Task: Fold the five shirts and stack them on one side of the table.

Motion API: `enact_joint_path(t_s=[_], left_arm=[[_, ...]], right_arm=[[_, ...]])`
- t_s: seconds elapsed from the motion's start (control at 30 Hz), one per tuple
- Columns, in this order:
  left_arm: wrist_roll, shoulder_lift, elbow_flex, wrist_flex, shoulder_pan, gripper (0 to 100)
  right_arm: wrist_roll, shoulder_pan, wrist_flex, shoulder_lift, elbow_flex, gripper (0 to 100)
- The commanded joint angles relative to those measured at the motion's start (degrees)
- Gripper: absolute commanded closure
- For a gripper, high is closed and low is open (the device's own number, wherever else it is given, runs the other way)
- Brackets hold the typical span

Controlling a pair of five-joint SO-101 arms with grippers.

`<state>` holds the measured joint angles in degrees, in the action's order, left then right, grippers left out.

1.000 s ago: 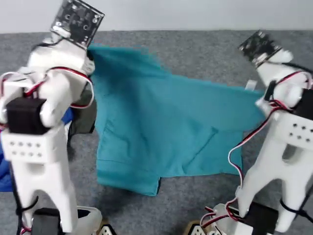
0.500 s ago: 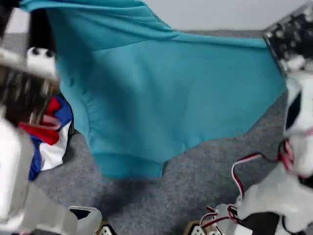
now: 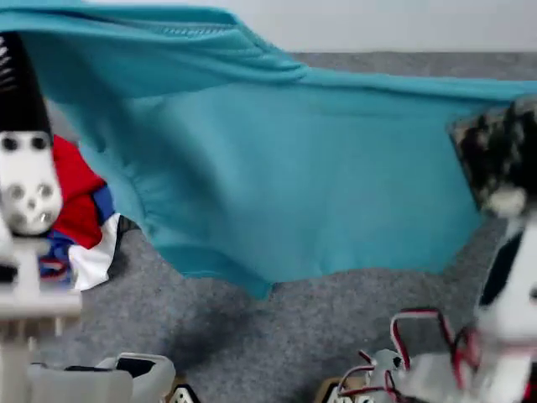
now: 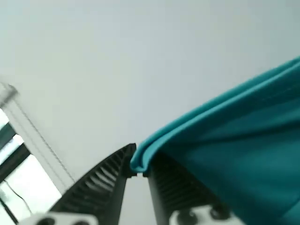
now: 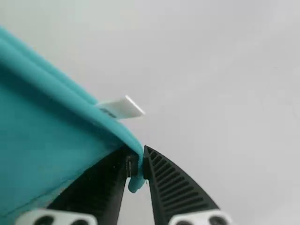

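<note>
A teal shirt (image 3: 294,176) hangs stretched in the air between my two arms, high above the grey table (image 3: 336,311). My left gripper (image 4: 137,161) is shut on the folded edge of the teal shirt (image 4: 234,140), with a pale wall behind. My right gripper (image 5: 136,168) is shut on another corner of the teal shirt (image 5: 42,140), beside its small white label (image 5: 123,108). In the high view the left arm (image 3: 29,193) stands at the left and the right arm (image 3: 503,252) at the right.
A red, white and blue shirt (image 3: 80,218) lies bunched at the table's left side, partly behind the left arm. The arm bases and cables (image 3: 403,369) stand along the near edge. Bare grey table shows below the hanging shirt.
Both arms have lifted the teal shirt off the table and raised it high, spreading it between them. The red, white and blue shirt at the left came more fully into sight.
</note>
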<state>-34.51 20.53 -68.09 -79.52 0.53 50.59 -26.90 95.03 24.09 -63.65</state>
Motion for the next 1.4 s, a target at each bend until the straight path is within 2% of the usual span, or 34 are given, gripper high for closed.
enact_joint_path(t_s=[0.0, 0.17, 0.37, 0.47, 0.57, 0.7, 0.9, 1.03, 1.13, 1.37], left_arm=[[-2.5, 0.4, -3.6, -0.7, -0.7, 98], [-2.8, -0.8, -1.9, -5.7, -0.2, 98], [-2.8, -7.3, 13.6, -5.4, -0.2, 98], [-2.8, -12.6, 22.0, -2.3, 0.0, 98], [-2.8, -19.2, 29.2, 5.6, -0.1, 98], [-2.8, -28.9, 34.5, 18.2, -0.1, 98], [-3.2, -44.1, 34.8, 35.9, -0.1, 98], [-8.2, -51.3, 32.8, 45.8, 0.0, 99], [-10.8, -56.2, 27.7, 49.6, 0.0, 99], [-12.1, -67.9, 8.5, 48.0, 0.4, 99]], right_arm=[[0.7, -2.8, -0.6, 1.4, -0.8, 99.1], [3.5, -3.0, 0.1, 0.7, 2.5, 99.1], [8.0, 3.0, 0.0, -3.9, 19.8, 99.1], [8.3, 7.1, -0.5, -7.4, 28.3, 99.1], [8.0, 10.0, -2.8, -12.7, 34.7, 99.0], [7.9, 11.6, -14.9, -21.2, 40.3, 99.0], [8.1, 12.6, -36.4, -35.9, 41.4, 99.0], [8.3, 12.6, -49.6, -43.5, 41.4, 99.0], [8.3, 12.7, -57.3, -46.5, 41.4, 99.0], [8.3, 13.0, -70.2, -49.4, 41.4, 99.0]])
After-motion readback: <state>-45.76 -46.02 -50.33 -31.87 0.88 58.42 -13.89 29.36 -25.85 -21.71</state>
